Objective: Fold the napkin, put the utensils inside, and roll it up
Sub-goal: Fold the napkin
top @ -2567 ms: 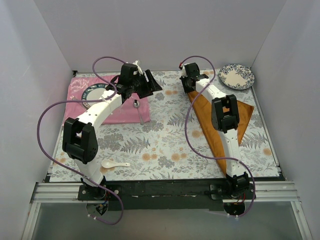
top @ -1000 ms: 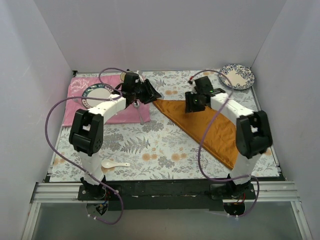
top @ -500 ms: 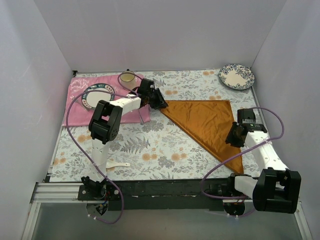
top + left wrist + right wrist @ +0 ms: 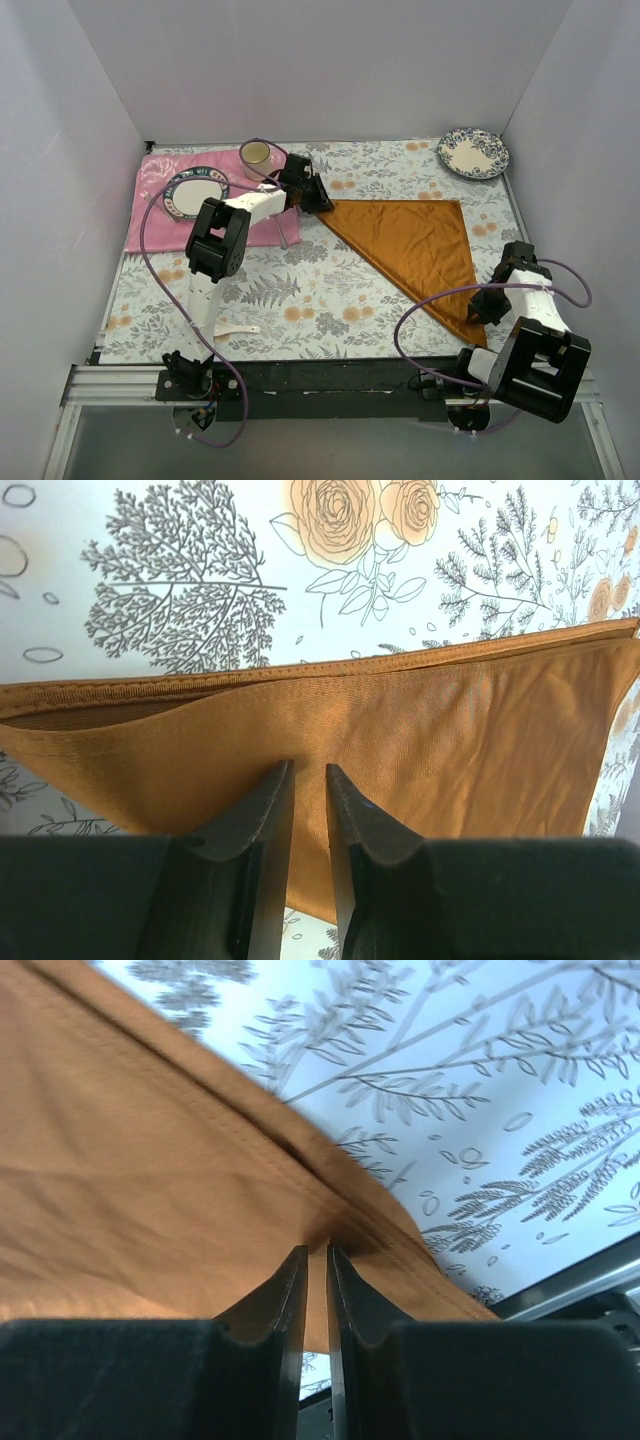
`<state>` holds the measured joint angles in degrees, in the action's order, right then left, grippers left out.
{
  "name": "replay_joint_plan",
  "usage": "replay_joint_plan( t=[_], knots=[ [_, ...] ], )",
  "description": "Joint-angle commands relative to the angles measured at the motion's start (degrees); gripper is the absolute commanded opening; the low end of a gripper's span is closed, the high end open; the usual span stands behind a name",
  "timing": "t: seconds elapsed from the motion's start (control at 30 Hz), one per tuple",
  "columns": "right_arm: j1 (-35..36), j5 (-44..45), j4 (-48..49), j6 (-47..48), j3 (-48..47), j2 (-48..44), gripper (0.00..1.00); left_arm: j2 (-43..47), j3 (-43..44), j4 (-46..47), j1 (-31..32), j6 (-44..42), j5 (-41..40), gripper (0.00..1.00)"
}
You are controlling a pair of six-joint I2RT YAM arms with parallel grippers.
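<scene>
The napkin (image 4: 410, 240), folded to a triangle, lies flat on the floral tablecloth (image 4: 300, 290), right of centre. The left gripper (image 4: 308, 770) is over the napkin's far-left corner with its jaws slightly apart. The right gripper (image 4: 317, 1250) is nearly shut over the near-right tip, with cloth lying flat under its fingertips. Neither gripper holds any fabric, and the cloth is shiny: if you grip it and pull the arms apart or lift unevenly, expect a corner to slip free and skew the fold. The white spoon (image 4: 238, 328) lies well apart, near the left arm's base
</scene>
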<state>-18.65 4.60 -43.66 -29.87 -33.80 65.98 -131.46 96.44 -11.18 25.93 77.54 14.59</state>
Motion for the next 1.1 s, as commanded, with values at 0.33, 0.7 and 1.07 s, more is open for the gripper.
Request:
replay_joint_plan(
  t=[0.33, 0.7, 1.07],
  knots=[
    [5.46, -4.25, 4.19, 7.02, -6.88, -2.08, 0.21, 1.38, 13.85, -11.67, -0.01, -6.7, -4.67, 0.26],
    [9.25, -0.58, 9.12, -2.99, 0.39, 2.23, 0.22, 2.17, 8.5, -11.94, -1.84, -5.73, -6.33, 0.27],
    [7.67, 3.14, 8.77, -2.4, 1.99, -0.76, 0.22, -1.96, 11.92, -13.43, -4.31, -9.42, -6.6, 0.27]
  ],
)
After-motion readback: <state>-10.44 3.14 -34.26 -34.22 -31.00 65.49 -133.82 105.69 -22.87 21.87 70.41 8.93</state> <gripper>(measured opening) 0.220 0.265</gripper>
